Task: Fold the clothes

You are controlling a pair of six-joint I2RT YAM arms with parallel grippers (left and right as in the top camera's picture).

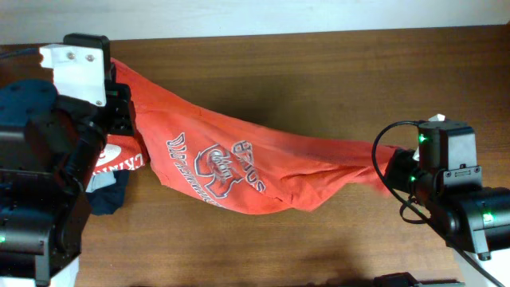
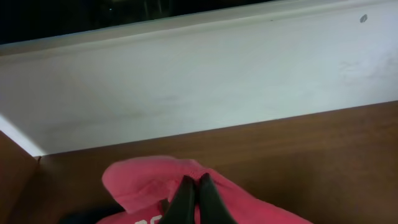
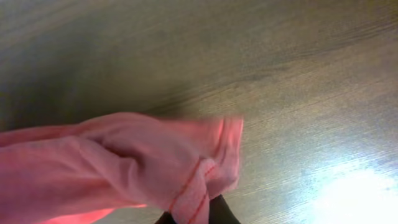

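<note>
- T-shirt (image 1: 239,163) stretched btw. both arms across table (image 1: 319,72): spreading step, judged.
- L gripper (image 2: 195,186), R gripper (image 1: 392,169): fingers pinched closed on fabric ends.
- Next: to be laid flat.

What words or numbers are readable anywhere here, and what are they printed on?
Orange T-shirt: white lettering arched around a big emblem, upside down and wrinkled; too blurred to read for sure.
Red garment beside it: white capital letters, partly hidden; not readable.
Both wrist views: nothing readable.
</note>
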